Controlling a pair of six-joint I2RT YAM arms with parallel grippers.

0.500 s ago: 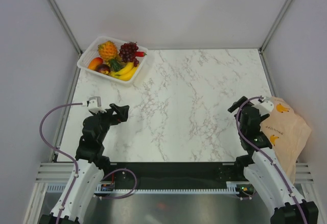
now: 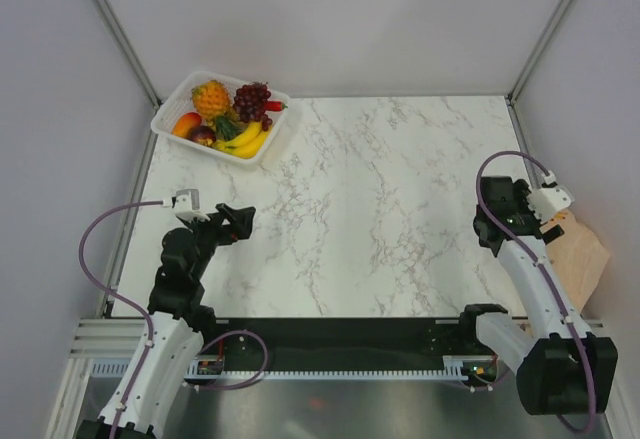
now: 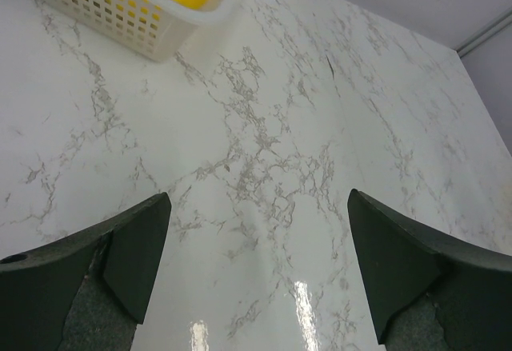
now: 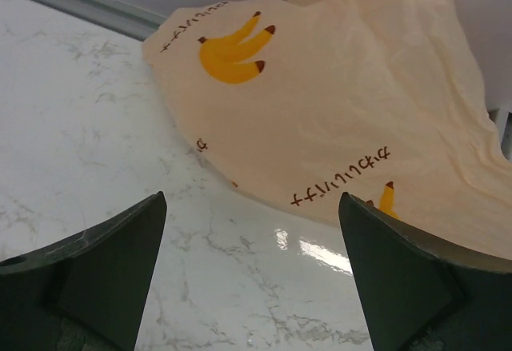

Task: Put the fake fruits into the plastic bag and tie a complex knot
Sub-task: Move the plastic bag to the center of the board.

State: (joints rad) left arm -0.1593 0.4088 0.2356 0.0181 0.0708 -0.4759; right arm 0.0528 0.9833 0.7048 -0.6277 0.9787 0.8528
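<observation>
1. The right claw [image 4: 252, 205], jaws wide apart and empty, hangs just short of the bag [image 4: 336, 103]. The bag lies flat at the table's [image 2: 380, 189] right edge, so a pinch may catch both thin layers or shove it off.
2. The left claw [image 2: 236, 221], also apart and empty, sits at lower left, well apart from the fruits [image 2: 228, 111].
3. These are heaped in the basket [image 2: 168, 125] at upper left, and the glossy pieces may slip or spill.

This looks like a robot test lab, not a home. Plain white walls [image 2: 330, 19] with metal posts [image 2: 115, 29] box in the marble-look table [image 2: 380, 209]. A left arm [image 2: 180, 269] and a right arm [image 2: 530, 279] with purple wires [image 2: 95, 249] are bolted at the table's near edge.
</observation>
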